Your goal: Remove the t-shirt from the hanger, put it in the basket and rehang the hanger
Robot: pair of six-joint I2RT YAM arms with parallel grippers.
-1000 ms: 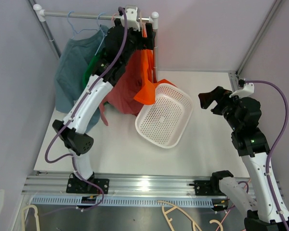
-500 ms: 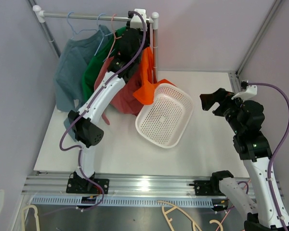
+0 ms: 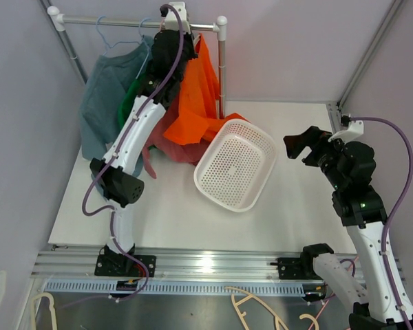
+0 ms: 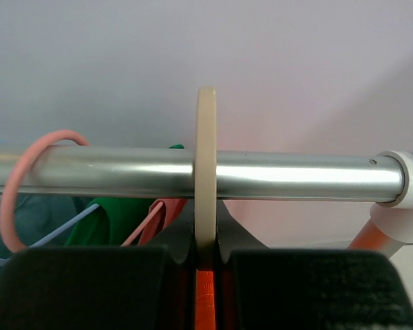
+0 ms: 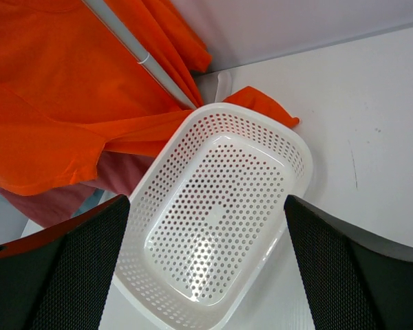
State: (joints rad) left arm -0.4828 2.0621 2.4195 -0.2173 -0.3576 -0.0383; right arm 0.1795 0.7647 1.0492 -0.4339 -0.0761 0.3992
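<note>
- Right hand [image 3: 299, 146]: held wide open above the right of the surface [image 3: 296, 206], nothing gripped.
- White basket [image 3: 235, 163]: set mid-surface.
- Orange t-shirt [image 3: 196, 96]: hung on the hanger [image 4: 206, 172], hem draped against the basket's far rim.
- Left hand [image 4: 206, 256]: closed tight on the hanger's cream hook, which is looped over the far rail [image 4: 296, 176].

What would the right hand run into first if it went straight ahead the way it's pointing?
Most likely the white basket: it fills the middle of the wrist view of the right hand. Nothing shows in between, though depth is hard to judge.
</note>
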